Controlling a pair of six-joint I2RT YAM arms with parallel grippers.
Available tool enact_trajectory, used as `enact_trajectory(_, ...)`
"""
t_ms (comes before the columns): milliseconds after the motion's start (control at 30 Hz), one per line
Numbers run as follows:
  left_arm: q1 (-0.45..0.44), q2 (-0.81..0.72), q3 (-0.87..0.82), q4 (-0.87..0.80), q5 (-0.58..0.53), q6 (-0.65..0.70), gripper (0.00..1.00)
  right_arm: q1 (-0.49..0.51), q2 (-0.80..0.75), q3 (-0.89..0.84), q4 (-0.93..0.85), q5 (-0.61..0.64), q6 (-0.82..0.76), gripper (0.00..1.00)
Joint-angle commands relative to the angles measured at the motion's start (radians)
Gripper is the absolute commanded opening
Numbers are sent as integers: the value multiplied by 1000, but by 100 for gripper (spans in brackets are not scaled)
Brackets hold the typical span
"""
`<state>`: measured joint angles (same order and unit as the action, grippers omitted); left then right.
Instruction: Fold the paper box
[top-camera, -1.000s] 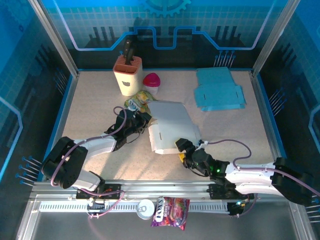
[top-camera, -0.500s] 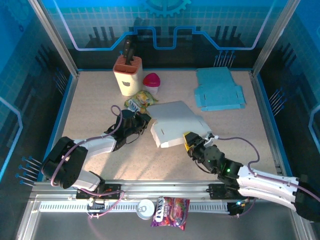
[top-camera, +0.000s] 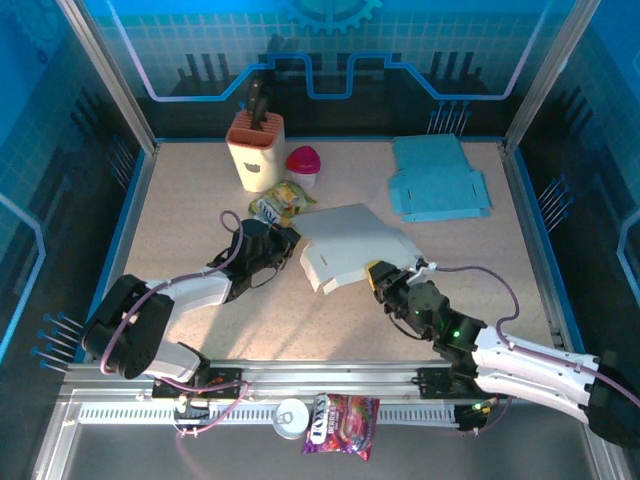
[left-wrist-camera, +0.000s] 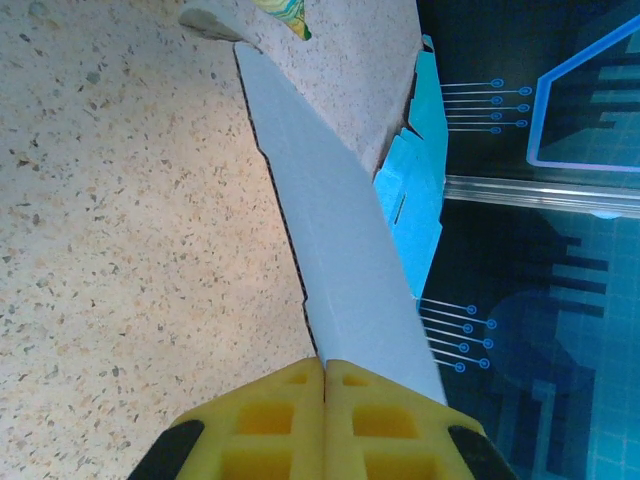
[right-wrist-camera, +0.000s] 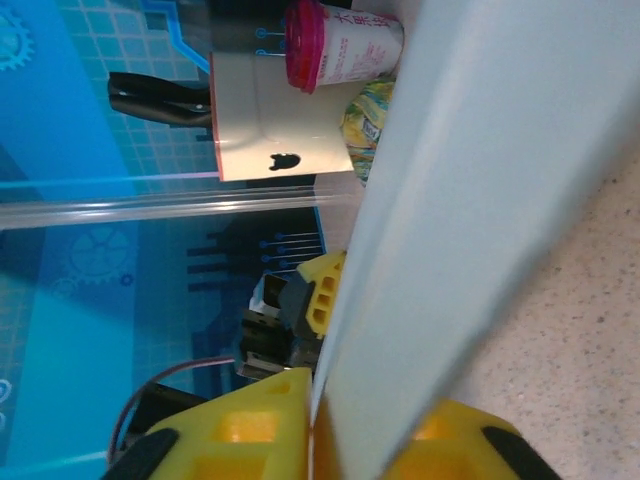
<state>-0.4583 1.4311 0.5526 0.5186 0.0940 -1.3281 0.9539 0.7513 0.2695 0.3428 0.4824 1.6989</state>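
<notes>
At the back left of the speckled worktop stands a peach and cream knife block with dark handles sticking out of its top. Just beside it, to the right, is a small cup with a pink lid. In front of those two lies a yellow-green snack packet. Over on the back right a flattened blue cardboard blank lies flat, well apart from the rest. Down on the front rail, off the worktop, there's a tin can lying just beside a purple and red sweet packet
</notes>
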Motion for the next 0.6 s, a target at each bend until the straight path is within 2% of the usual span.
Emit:
enact_trajectory(0, -1, -23, 19, -24, 22, 42, 0, -17, -32, 62, -66, 5, -25, 8)
enact_trajectory(67, -2, -31, 22, -30, 30, 51, 12, -25, -40, 80, -107, 0, -34, 1)
enact_trajectory(200, -15, -118, 40, -146, -3, 116, 45, -52, -33, 150, -179, -27, -54, 0)
enact_trajectory(300, -58, -237, 90, -337, -95, 219, 59, -73, -11, 237, -235, -47, -92, 0)
enact_trajectory(367, -104, -312, 135, -478, -185, 300, 65, -88, 12, 307, -285, -69, -113, 0)
enact_trajectory(433, -143, -372, 177, -596, -266, 361, 69, -99, 39, 406, -411, -93, -115, 0)
enact_trajectory(567, -183, -471, 222, -733, -331, 430, 70, -94, 74, 575, -614, -88, -122, 0)
